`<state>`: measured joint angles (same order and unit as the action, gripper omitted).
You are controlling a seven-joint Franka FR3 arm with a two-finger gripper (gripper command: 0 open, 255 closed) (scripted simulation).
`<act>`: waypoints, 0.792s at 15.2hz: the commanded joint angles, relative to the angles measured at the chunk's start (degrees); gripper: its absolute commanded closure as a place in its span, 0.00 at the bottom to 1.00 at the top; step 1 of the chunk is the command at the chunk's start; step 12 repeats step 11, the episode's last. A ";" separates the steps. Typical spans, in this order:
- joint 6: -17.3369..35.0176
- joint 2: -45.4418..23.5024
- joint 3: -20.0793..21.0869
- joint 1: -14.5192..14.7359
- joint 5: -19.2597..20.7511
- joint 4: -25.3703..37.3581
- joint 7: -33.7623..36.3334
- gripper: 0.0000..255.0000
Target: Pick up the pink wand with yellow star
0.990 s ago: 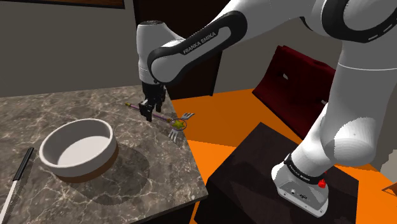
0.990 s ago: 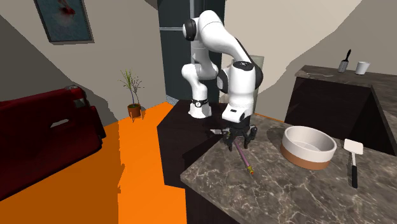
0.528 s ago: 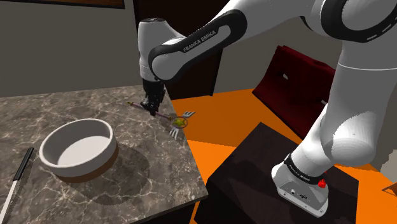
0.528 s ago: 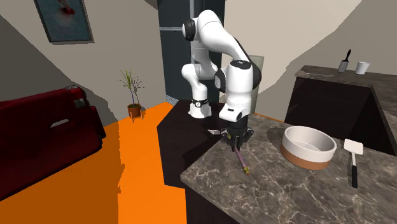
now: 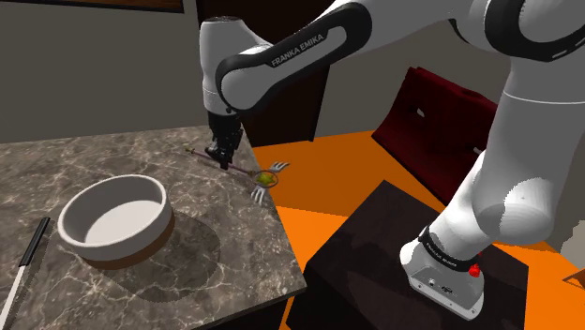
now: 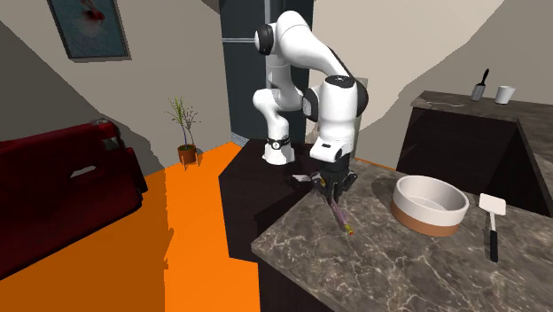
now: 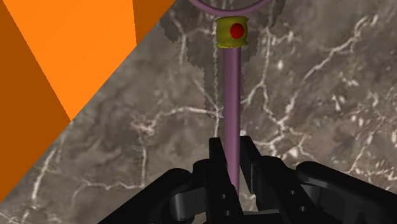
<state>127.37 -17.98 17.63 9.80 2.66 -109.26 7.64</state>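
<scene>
The wand [image 5: 246, 170] is a thin pink-purple rod whose yellow head [image 5: 267, 177] lies near the marble counter's edge. My black gripper [image 5: 223, 156] is shut on the rod partway along it, pointing straight down. Across the room, the gripper [image 6: 330, 190] holds the wand [image 6: 340, 215], which slants down toward the counter [image 6: 416, 266]. Seen from the wrist, both fingers [image 7: 217, 154] clasp the rod [image 7: 232, 108]. Ahead of them sits a yellow collar with a red dot [image 7: 230, 32]. The rod casts a shadow on the marble.
A white bowl with a brown base [image 5: 114, 217] stands on the counter [image 5: 225, 244] toward the shoulder view's left. A black-handled spatula [image 5: 28, 251] lies at the far left edge. Beyond the counter's edge are the orange floor [image 5: 328, 192] and the dark stand [image 5: 375, 253].
The fingers went from open around the rod to shut on it. The hand has since shifted a little and risen slightly, carrying the wand with it.
</scene>
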 commanded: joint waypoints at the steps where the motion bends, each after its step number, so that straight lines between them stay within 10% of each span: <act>1: -1.45 0.83 0.15 -0.06 -0.30 0.62 -0.08 1.00; 12: -6.95 3.57 0.49 -0.35 -1.28 3.51 -0.50 1.00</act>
